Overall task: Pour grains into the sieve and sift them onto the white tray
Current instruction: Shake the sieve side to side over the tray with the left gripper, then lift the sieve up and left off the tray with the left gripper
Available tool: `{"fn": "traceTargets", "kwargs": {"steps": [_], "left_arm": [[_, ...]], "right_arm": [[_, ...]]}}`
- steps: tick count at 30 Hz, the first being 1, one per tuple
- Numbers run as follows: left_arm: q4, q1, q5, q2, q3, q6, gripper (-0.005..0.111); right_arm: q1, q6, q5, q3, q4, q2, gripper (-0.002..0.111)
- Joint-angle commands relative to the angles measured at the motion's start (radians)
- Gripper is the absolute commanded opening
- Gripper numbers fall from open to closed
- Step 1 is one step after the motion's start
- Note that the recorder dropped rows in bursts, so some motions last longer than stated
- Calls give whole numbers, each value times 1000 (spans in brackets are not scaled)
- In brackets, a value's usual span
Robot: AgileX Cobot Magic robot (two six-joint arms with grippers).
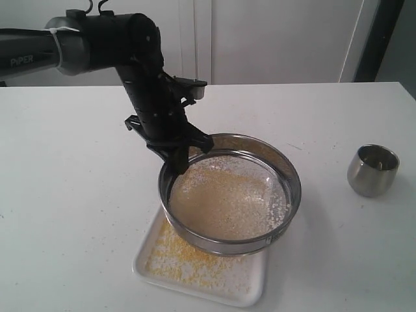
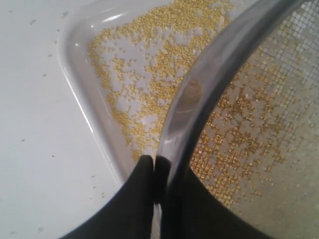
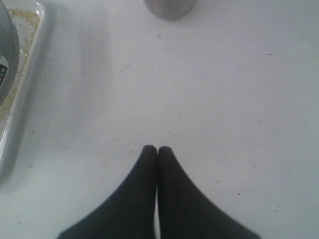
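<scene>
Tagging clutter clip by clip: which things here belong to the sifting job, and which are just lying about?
In the job: sieve, its rim clamped by the left gripper; grains; white tray beneath; steel cup standing apart on the table.
Lying about: right gripper, shut on nothing.

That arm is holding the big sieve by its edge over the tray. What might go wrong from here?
1. The left end effector pinches the sieve at one spot on its rim, so shaking might tilt it or let it slip.
2. The sieve seems to reach past the white tray toward the steel cup, so some grains could fall onto the table.
</scene>
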Motion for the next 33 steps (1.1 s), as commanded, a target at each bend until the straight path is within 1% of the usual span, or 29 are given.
{"fn": "traceTargets", "kwargs": {"steps": [1, 7, 12, 17, 24, 27, 33], "left_arm": [[-50, 3, 36, -40, 1, 0, 0], [-72, 0, 49, -95, 10, 0, 0], [-72, 0, 39, -148, 81, 0, 0], [-72, 0, -4, -213, 174, 0, 0], [-72, 0, -42, -300, 266, 0, 0], [-68, 0, -71, -337, 293, 0, 0], [-15, 4, -168, -362, 297, 8, 0]], "right_arm": [[1, 5, -8, -3, -7, -7, 0], [1, 5, -8, -3, -7, -7, 0], [1, 5, -8, -3, -7, -7, 0], [1, 5, -8, -3, -7, -7, 0], [1, 5, -8, -3, -7, -7, 0], [1, 5, -8, -3, -7, -7, 0], [1, 5, -8, -3, -7, -7, 0]]}}
